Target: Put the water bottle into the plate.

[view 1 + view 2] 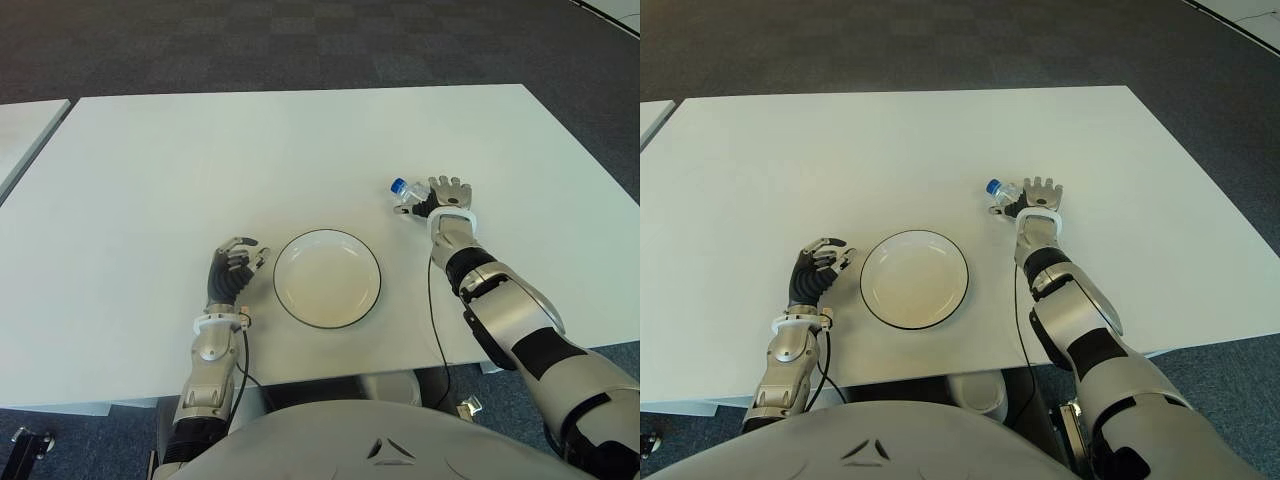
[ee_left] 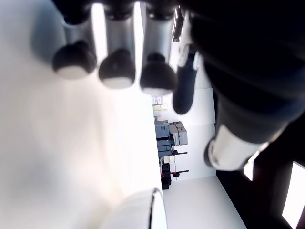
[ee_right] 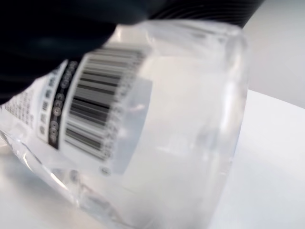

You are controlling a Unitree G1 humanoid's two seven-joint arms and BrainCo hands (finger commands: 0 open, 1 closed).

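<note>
The clear water bottle (image 1: pixel 404 192) with a blue cap lies on the white table (image 1: pixel 200 160), to the right of and a little beyond the plate. My right hand (image 1: pixel 449 193) is over its body with the fingers spread wide open; only the cap end sticks out to the left. The right wrist view is filled by the bottle (image 3: pixel 157 133), its barcode label up against my dark palm. The white, dark-rimmed plate (image 1: pixel 327 280) stands near the table's front edge. My left hand (image 1: pixel 235 262) shows just left of the plate, fingers loosely bent and holding nothing.
A cable runs along the table from my right forearm toward the front edge. A second white table (image 1: pixel 25 125) stands at the far left. Dark carpet surrounds the table. The plate's rim (image 2: pixel 143 210) shows close to my left hand in its wrist view.
</note>
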